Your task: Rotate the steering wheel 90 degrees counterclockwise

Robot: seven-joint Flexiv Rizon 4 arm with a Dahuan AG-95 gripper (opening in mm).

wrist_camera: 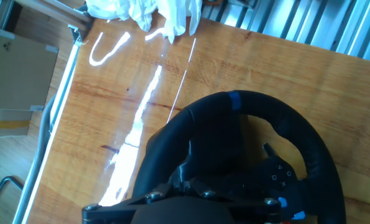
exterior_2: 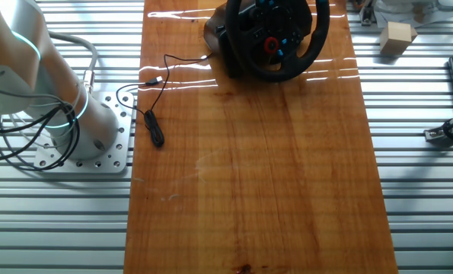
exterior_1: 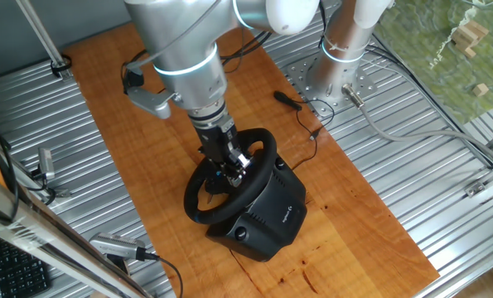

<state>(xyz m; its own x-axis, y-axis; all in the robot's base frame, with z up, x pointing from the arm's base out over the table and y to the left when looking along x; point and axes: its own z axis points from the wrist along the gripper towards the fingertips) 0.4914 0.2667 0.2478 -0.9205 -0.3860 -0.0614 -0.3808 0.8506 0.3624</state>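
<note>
Steering wheel (wrist_camera: 247,168) fills the near part of the hand view: black rim, blue centre mark (wrist_camera: 234,99) on the rim at top, hub buttons seen at lower right. Gripper (exterior_1: 228,164) is down inside the wheel ring (exterior_1: 229,178) in one fixed view, at the hub and spokes. Jaws are ordered closed, but whether they hold anything cannot be told: fingertips are hidden against the dark hub, and nothing of them is resolved in the hand view.

Wheel is mounted on a boxy black base (exterior_1: 267,217), standing on the wooden table (exterior_1: 354,207), tilted face pointed toward the arm. In the other fixed view the wheel (exterior_2: 275,34) sits at the far edge of the table (exterior_2: 249,167), right of centre, red hub button (exterior_2: 271,44) visible; the gripper is not seen there.

Thin black cable (exterior_2: 151,95) lies on the left side of the table, running from the wheel base toward the arm mount (exterior_2: 89,137). Small wooden block (exterior_2: 397,38) sits on the metal surface, right of the wheel. White cloth (wrist_camera: 144,15) is seen at the far table edge in the hand view.
</note>
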